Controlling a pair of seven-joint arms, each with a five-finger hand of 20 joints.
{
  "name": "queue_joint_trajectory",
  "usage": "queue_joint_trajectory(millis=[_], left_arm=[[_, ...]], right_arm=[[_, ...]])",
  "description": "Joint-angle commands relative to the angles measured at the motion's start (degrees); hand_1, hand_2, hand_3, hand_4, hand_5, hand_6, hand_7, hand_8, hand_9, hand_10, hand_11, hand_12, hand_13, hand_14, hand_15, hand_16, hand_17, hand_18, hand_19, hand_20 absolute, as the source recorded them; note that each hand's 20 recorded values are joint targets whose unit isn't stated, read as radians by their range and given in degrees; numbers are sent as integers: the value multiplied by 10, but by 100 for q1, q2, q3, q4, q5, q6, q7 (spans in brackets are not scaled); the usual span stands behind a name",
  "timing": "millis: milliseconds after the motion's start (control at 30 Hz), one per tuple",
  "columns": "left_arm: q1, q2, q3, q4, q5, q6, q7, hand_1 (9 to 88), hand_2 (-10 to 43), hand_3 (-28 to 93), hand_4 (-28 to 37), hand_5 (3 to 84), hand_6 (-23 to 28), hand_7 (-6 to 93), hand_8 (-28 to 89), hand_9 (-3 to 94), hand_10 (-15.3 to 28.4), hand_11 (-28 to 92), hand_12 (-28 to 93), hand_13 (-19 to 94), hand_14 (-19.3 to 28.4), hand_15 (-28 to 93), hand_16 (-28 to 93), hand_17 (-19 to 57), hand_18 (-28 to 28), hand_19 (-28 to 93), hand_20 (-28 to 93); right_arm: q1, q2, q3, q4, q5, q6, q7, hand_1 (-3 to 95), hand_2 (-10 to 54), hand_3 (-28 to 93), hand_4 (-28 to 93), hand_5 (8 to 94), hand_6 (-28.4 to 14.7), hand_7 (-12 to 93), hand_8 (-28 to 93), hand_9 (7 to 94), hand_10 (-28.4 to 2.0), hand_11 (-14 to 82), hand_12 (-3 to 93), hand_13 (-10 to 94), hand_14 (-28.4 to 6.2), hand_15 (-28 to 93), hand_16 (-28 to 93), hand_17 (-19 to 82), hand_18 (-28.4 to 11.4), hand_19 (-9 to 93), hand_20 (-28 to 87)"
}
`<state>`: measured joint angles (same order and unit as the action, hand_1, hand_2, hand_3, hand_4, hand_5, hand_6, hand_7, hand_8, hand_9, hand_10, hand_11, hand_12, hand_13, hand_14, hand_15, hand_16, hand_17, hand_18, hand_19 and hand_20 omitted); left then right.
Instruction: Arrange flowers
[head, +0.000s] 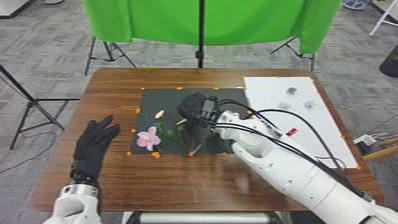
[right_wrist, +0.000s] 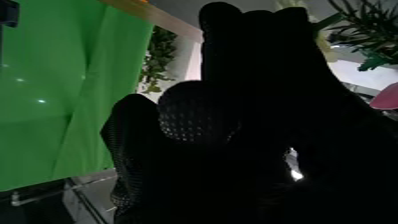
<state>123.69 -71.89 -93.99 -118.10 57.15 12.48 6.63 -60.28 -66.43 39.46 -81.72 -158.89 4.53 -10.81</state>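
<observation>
Near the middle of the head view, over the dark mat (head: 157, 98), my right hand (head: 194, 106) hangs close by the flowers. I can't tell whether it is wide, narrow or closed on a stem, because the glove is too dark against itself. The pink flower (head: 148, 138) sits toward the mat's lower left corner, the yellow bud (head: 159, 114) above it, the pale bud (head: 181, 121) between that one and my glove. In the right wrist view, the greenery (right_wrist: 366, 25) shows just beside my hand, with a pink petal (right_wrist: 386, 97) near it.

I take the step in hand to be placing or adjusting a stem among these blooms. If I have one, I should ease it into place with the wrist angled so my knuckles clear the pale bud, then let go gradually so the glove's fabric doesn't drag a leaf along. The petals would likely crease under any press, so I should handle stems only and back away straight. My left hand (head: 91, 147), spread and relaxed at the left of the head view, can wait clear of the blooms.
</observation>
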Motion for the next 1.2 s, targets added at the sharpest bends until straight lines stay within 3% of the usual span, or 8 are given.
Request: queue_joint_trajectory(millis=[33,367,700,967,1200], left_arm=[[18,-23,23,48,4,-40,-33,173,67,632,-283,422,47,61,-55,442,142,156,136,340,148,95,22,52,100,14,169],[58,-27,7,36,5,-68,-33,171,67,633,-283,417,45,62,-54,436,135,161,133,338,144,93,18,52,99,13,168],[89,-20,-6,19,4,-86,-60,167,65,639,-283,409,39,65,-53,428,128,167,127,331,139,90,12,52,99,13,166],[64,-6,2,32,18,-98,-89,164,65,638,-283,399,33,68,-53,419,122,171,120,327,137,90,8,52,99,13,164],[84,-16,-4,23,15,-98,-62,163,66,637,-283,398,33,69,-53,417,121,173,117,325,136,90,6,52,99,13,163]], right_arm=[[220,73,-220,-262,272,337,223,581,-95,579,-232,782,54,284,31,845,-86,71,346,869,-8,613,331,603,-112,932,587],[186,-10,-350,-262,260,586,258,577,-95,584,-224,780,51,282,39,846,-89,70,357,872,-7,609,335,605,-112,932,588],[76,18,-337,-267,181,480,80,570,-95,591,-213,774,50,282,44,841,-88,67,363,873,-6,605,340,607,-110,932,587],[66,76,-315,-318,189,331,187,553,-95,596,-189,738,44,272,49,820,-90,68,360,873,-5,599,344,607,-111,932,588],[103,161,-379,-478,263,126,260,519,-95,597,-177,681,34,260,49,768,-97,131,295,868,-6,595,350,603,-109,932,586]])
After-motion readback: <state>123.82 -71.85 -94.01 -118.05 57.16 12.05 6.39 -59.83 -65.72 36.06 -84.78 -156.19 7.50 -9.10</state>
